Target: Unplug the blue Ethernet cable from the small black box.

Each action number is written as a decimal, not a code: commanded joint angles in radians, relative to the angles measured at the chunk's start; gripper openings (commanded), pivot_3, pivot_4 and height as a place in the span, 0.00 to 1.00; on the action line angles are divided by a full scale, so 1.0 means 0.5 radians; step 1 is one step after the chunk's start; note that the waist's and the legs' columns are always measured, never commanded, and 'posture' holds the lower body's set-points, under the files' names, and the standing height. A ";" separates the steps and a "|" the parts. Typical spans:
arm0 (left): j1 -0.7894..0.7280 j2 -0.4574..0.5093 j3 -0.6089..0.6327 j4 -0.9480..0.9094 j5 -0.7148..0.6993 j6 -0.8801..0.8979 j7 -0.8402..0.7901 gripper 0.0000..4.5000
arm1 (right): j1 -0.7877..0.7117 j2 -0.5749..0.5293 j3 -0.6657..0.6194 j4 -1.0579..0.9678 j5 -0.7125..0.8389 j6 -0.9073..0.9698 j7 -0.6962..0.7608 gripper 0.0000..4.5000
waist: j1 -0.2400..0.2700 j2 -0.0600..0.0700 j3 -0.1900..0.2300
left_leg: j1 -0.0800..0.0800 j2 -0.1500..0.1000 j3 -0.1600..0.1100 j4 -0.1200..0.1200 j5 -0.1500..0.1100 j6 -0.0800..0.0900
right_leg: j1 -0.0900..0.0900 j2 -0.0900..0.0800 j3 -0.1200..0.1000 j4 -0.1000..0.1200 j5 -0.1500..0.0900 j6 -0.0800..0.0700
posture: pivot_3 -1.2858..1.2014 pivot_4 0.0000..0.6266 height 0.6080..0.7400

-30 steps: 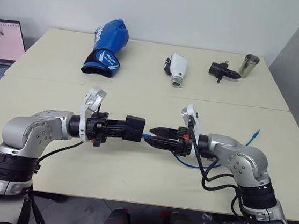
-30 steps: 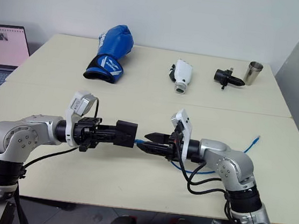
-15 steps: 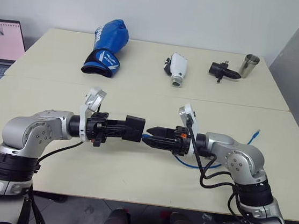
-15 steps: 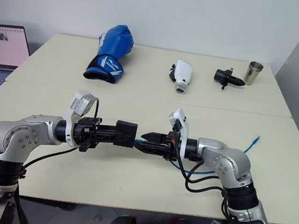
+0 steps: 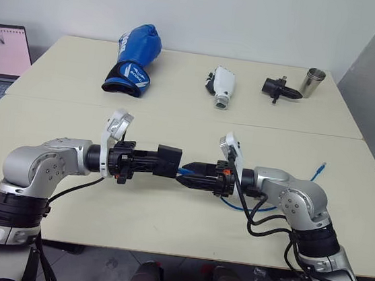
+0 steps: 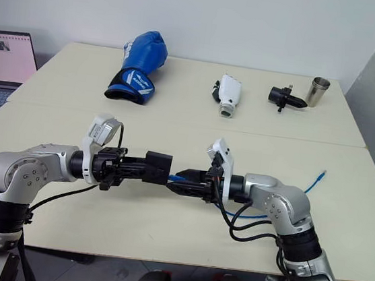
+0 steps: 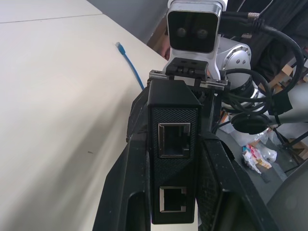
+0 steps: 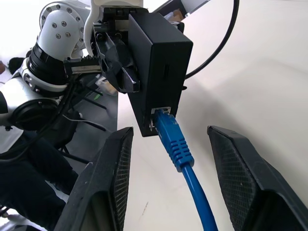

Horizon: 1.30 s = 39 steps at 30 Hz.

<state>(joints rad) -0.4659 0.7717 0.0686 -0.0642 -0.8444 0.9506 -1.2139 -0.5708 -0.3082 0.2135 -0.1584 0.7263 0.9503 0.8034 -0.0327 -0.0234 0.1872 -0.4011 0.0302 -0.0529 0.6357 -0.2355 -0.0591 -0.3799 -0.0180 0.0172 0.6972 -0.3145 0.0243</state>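
At frame centre, small black box [image 8: 156, 67] is pinched by left gripper [image 5: 165, 162]; blue Ethernet cable [image 8: 174, 142] is still plugged in, straddled untouched by spread right gripper [image 8: 168, 159].

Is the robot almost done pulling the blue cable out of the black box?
Not yet. The left claw holds the black box up. The blue cable is still plugged in, between the right claw's open fingers. Left: squeeze the plug and pull.

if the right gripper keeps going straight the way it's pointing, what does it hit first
Probably the blue Ethernet cable plug between its open fingers, then the small black box held by the left gripper.
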 commanded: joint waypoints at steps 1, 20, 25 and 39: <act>-0.034 0.018 0.042 -0.025 -0.009 -0.036 -0.027 0.18 | -0.042 0.015 -0.090 -0.029 0.074 0.041 0.005 0.57 | 0.000 0.000 0.000 | 0.000 0.000 0.000 0.000 0.000 0.000 | 0.000 0.000 0.000 0.000 0.000 0.000 | 0.52 0.24 1.00; -0.035 0.018 0.038 -0.029 -0.002 -0.033 -0.027 0.18 | -0.048 0.023 -0.127 -0.029 0.122 0.096 0.025 0.57 | 0.000 0.000 0.000 | 0.000 0.000 0.000 -0.001 0.000 0.000 | 0.000 0.000 0.000 0.000 0.000 0.000 | 0.52 0.24 1.00; -0.040 0.019 0.029 -0.021 0.008 -0.041 -0.036 0.18 | -0.051 0.023 -0.125 -0.020 0.120 0.094 0.031 0.49 | 0.000 0.000 0.000 | 0.000 0.000 0.000 -0.001 0.000 0.000 | 0.000 0.000 0.000 0.000 0.000 0.000 | 0.52 0.24 1.00; -0.014 0.003 0.018 -0.047 0.020 -0.046 -0.053 0.18 | -0.049 0.002 -0.102 -0.048 0.122 0.123 0.063 0.02 | 0.000 0.000 0.000 | 0.000 0.000 0.000 -0.001 0.000 0.000 | 0.000 0.000 0.000 -0.001 0.000 0.000 | 0.52 0.24 1.00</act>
<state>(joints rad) -0.4647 0.7716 0.0686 -0.0642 -0.8332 0.9496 -1.2340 -0.5759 -0.3101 0.1761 -0.1543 0.7683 1.0100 0.8286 -0.0327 -0.0234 0.1872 -0.4011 0.0302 -0.0527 0.6351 -0.2355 -0.0591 -0.3802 -0.0179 0.0173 0.6968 -0.3146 0.0243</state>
